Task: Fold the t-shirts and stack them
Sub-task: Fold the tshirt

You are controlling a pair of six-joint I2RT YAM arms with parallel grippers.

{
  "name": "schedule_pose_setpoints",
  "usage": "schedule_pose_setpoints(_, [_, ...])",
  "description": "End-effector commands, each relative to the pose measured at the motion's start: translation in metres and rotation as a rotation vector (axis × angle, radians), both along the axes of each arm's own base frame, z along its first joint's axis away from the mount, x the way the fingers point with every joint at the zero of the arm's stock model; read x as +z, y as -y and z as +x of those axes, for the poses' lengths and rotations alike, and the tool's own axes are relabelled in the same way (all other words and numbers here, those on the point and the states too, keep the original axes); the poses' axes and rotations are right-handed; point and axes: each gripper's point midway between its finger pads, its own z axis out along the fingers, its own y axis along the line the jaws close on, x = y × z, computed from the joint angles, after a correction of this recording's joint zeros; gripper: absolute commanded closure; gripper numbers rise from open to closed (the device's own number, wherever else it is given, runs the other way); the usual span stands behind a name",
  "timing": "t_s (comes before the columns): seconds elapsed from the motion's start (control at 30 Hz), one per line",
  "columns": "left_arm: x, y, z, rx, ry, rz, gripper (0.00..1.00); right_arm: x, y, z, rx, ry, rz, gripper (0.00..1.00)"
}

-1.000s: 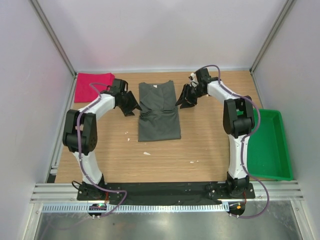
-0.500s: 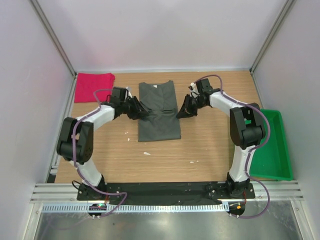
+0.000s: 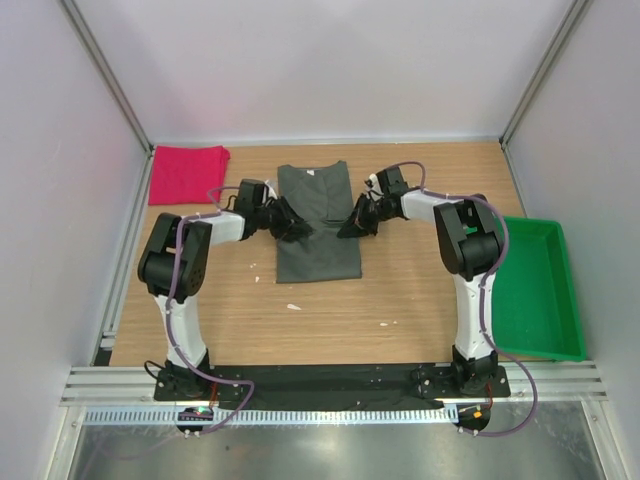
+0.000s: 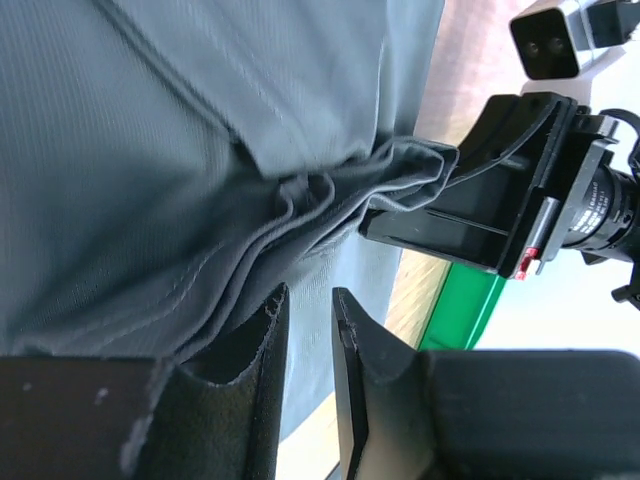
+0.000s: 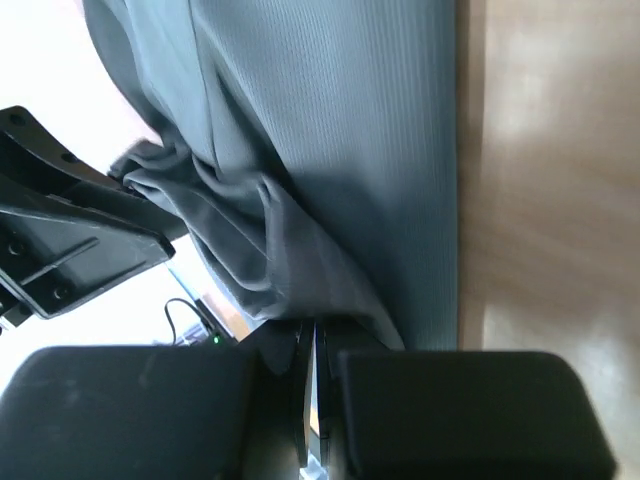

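Left wrist | left fingers [image 4: 262, 370] slightly apart over grey-olive t-shirt [image 4: 150, 150] | right wrist | right fingers [image 5: 335, 400] clamped on it

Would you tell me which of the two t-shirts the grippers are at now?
The dark grey-olive t-shirt in the middle: the left gripper and right gripper sit at its bunched sides. The pinkish-red t-shirt lies folded far left, untouched.

centre t-shirt [image 3: 318, 250] lies mid table [image 3: 400, 290]; corner t-shirt [image 3: 185, 172] sits far left, behind it; tray [image 3: 540, 300] just beside table's right edge, nearer front.
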Motion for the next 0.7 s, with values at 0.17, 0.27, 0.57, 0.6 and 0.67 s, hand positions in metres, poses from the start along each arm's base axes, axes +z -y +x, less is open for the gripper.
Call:
schedule_pose_setpoints(0.17, [0.011,-0.010,0.040,-0.002,0.066,-0.027,0.76,0.022,-0.003,0.053,-0.034,0.101,0.052,0.93])
schedule_pose_setpoints(0.27, [0.003,-0.021,0.046,-0.017,0.064,0.013,0.76,0.014,0.001,0.062,-0.064,0.086,0.053,0.94])
schedule_pose_setpoints(0.57, [0.013,-0.035,0.071,-0.103,0.125,0.116,0.74,0.009,0.015,0.089,-0.090,0.072,0.015,0.93])
schedule_pose_setpoints(0.6, [0.019,-0.037,0.071,-0.105,0.140,0.134,0.73,0.020,0.018,0.097,-0.091,0.106,0.006,0.93])
schedule_pose_setpoints(0.67, [0.036,-0.044,0.070,-0.102,0.175,0.183,0.71,0.024,0.022,0.095,-0.073,0.104,-0.026,0.93])
